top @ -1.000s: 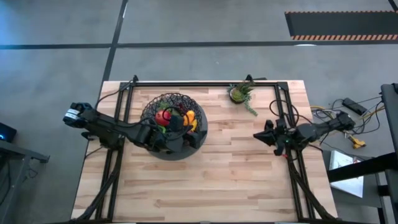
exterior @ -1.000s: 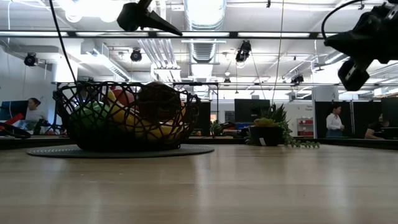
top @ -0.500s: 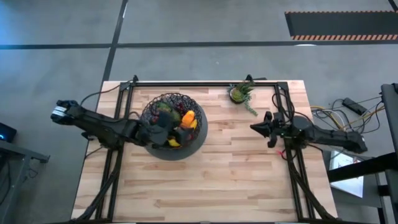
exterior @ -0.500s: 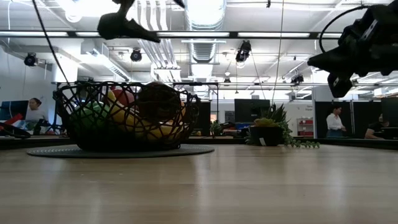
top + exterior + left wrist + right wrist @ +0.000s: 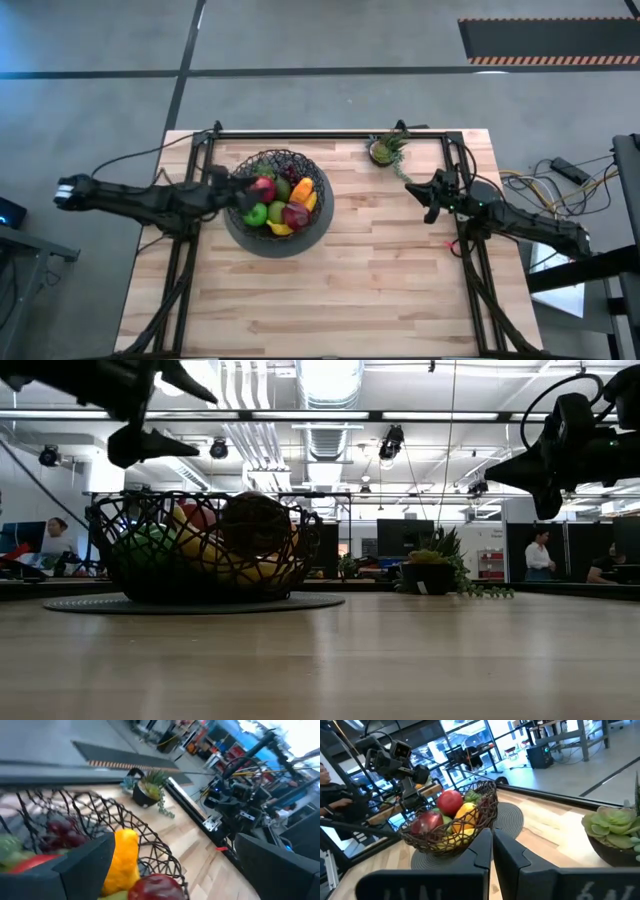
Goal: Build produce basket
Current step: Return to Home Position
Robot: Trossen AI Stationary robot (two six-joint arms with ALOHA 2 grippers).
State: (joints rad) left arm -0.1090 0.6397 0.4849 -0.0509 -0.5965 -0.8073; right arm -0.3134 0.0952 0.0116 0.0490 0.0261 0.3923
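Basket (image 5: 316,230) on the table (image 5: 380,290), fruit (image 5: 280,200) piled inside. Looks light, so I'd grip the wire rim. Left gripper (image 5: 232,193) at its rim, spread wide, empty; right gripper (image 5: 415,192) well apart, pinched together, empty.

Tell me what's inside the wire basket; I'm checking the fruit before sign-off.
The basket holds a red apple, a green apple, an orange piece, a yellow banana and a dark red fruit. Whatever lies beneath these is covered.
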